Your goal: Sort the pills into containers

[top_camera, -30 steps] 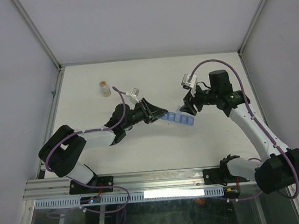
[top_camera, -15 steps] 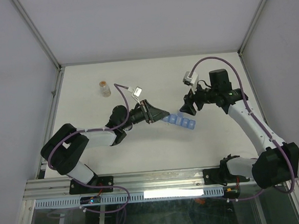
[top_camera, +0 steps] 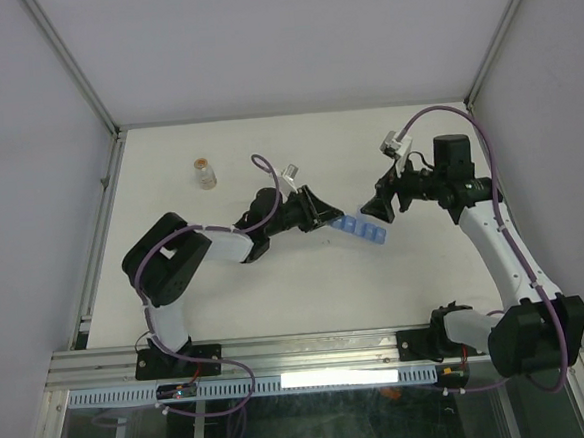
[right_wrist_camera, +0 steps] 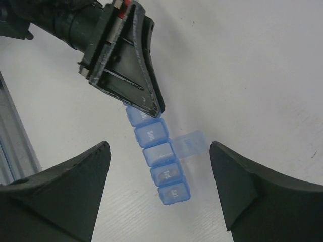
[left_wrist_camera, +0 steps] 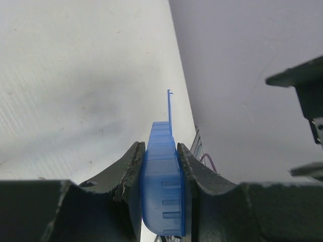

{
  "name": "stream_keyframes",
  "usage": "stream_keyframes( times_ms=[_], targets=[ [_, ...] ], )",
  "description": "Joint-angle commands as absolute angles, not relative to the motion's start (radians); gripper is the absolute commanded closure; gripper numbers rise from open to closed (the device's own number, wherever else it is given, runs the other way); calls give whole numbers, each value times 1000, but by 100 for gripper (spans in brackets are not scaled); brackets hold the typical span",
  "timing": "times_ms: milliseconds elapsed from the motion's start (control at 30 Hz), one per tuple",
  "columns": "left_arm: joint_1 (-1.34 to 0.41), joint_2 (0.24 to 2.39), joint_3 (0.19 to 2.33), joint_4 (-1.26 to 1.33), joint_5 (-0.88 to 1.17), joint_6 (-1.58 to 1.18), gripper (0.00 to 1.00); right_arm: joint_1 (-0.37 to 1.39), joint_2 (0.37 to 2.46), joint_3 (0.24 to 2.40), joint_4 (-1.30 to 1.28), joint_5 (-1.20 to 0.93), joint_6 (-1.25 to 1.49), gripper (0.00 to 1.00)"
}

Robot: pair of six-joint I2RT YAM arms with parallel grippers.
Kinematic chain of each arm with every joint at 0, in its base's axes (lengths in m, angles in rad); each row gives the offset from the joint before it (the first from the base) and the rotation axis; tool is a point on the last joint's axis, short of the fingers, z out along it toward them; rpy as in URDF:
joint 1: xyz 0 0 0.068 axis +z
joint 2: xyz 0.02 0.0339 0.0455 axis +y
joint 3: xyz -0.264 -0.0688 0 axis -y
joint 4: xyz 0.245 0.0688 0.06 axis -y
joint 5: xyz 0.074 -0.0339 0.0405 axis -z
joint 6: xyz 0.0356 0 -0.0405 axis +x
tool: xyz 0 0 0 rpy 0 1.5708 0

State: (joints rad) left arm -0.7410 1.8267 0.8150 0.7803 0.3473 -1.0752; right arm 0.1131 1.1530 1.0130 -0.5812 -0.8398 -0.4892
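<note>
Left gripper (top_camera: 330, 218) clamps 1 end of the pill-organiser strip (right_wrist_camera: 160, 154), which we judge light, stiff, slick, best pinched sidewise; right gripper (top_camera: 376, 211) gapes empty.

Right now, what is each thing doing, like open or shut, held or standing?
pill box: pinched at one end; one middle lid flipped open, the other lids in view shut.
left tool: shut on the pill box.
right tool: open, holding nothing, near the pill box's free end.
small bottle: standing upright, apart from both tools.
</note>
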Motion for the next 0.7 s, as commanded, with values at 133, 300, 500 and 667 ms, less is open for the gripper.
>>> stream_keyframes(
  times_ms=[133,300,500,667],
  targets=[
    [-778,2008,1009,722,297,-1114,100,83,1149,1005,-557,-875,-459,17],
    [-784,2068,1064,703,275,-1118,85,74,1154,1008,-567,-885,-462,17],
    [-784,2043,1063,638,231,-1072,51,62,1158,1010,-580,-903,-471,17],
    [-768,1956,1040,549,165,-1001,34,56,1155,1016,-595,-920,-477,17]
  ],
)
